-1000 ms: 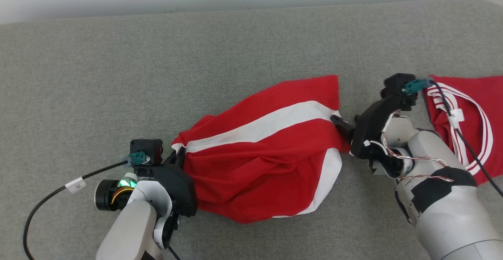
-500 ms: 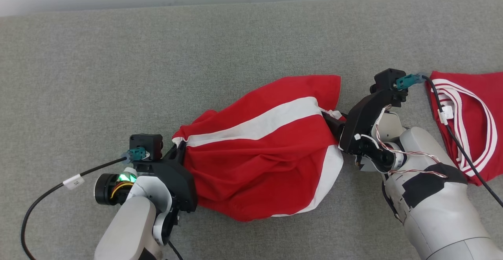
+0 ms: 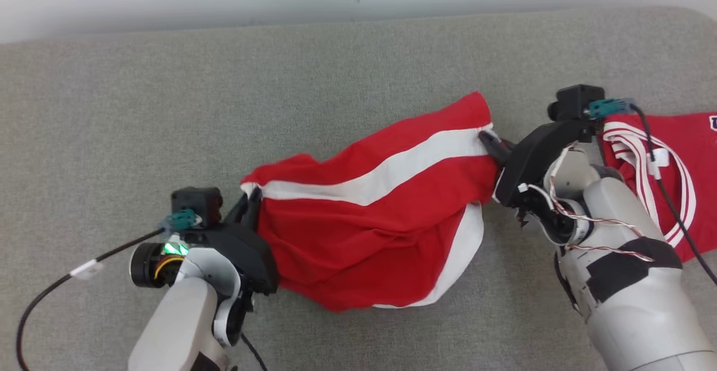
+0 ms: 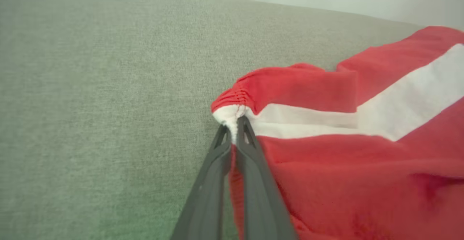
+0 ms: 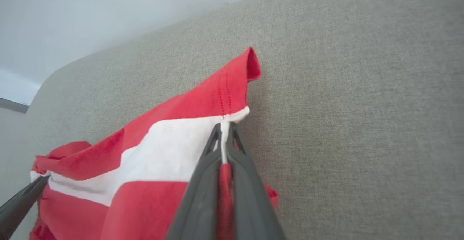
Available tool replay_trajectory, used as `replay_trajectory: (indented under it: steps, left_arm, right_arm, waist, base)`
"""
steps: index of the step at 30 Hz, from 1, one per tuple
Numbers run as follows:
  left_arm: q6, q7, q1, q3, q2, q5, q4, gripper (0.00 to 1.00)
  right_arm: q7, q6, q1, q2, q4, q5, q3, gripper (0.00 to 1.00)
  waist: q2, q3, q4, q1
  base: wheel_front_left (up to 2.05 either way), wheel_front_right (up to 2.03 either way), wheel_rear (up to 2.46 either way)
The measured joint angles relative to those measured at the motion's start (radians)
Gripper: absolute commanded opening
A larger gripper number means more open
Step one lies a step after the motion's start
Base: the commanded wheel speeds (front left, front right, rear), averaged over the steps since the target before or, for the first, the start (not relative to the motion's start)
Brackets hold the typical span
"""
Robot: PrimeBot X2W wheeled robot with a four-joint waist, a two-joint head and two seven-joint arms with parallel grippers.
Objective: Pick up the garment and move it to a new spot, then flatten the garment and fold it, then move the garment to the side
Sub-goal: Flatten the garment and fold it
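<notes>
Now the garment (image 3: 381,219) lies strung between the two arms near the middle of the table (image 3: 358,68). Its long axis runs on a slant from the left tool (image 3: 250,200), toward the front-left, up to the right tool (image 3: 486,138), which sits further back and to the right. Each tool has one end, so neither arm has to reach. Any lift or spread, I judge, turns on pulling apart along that slanted line.

The left tool (image 4: 233,124) is pinched tight on a gathered, stitched corner where red meets white. The right tool (image 5: 224,127) is likewise clamped nearly closed on the hemmed edge of the white band (image 3: 392,172), with a thin fold of cloth between its fingers.

The fabric is a soft red knit with a broad white band running along the same axis, and a second white panel curves round the lower right. Between the grips the upper edge is fairly taut, while the bulk sags toward the front edge in loose, creased folds, not yet flat.

The table is covered in a coarse grey weave, matte and likely to drag at cloth pulled across it. A second garment (image 3: 689,175), red with thin white stripes, lies by the right edge, just beyond the right arm.
</notes>
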Motion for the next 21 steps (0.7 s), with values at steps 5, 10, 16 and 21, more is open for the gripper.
replay_trajectory:
  steps: [5,10,16,21]
  left_arm:
    - [-0.032,-0.012,-0.022,0.061,-0.014,-0.125,-0.072,0.0]
    - [-0.063,0.081,-0.088,0.106,-0.014,-0.282,-0.167,0.0]
    - [-0.072,0.211,-0.192,0.166,0.036,-0.433,-0.253,0.0]
    - [-0.061,0.254,-0.258,0.194,0.071,-0.462,-0.286,0.0]
  right_arm:
    - [-0.006,0.0,0.01,-0.016,-0.106,0.048,-0.047,0.0]
    - [0.003,0.0,-0.002,-0.026,-0.216,0.052,-0.085,0.0]
    - [0.06,0.0,-0.084,-0.012,-0.277,0.02,-0.097,0.0]
    - [0.072,0.0,-0.138,-0.009,-0.296,-0.034,-0.091,0.0]
  waist:
    - [-0.0001,-0.033,0.003,0.0]
    - [-0.0001,-0.06,-0.001,-0.0002]
    - [-0.0001,-0.055,-0.029,-0.0002]
    - [-0.0001,-0.023,-0.047,-0.0001]
  base:
    - [0.0,0.0,0.0]
    - [0.0,0.0,0.0]
    - [0.0,0.0,0.0]
    - [0.0,0.0,0.0]
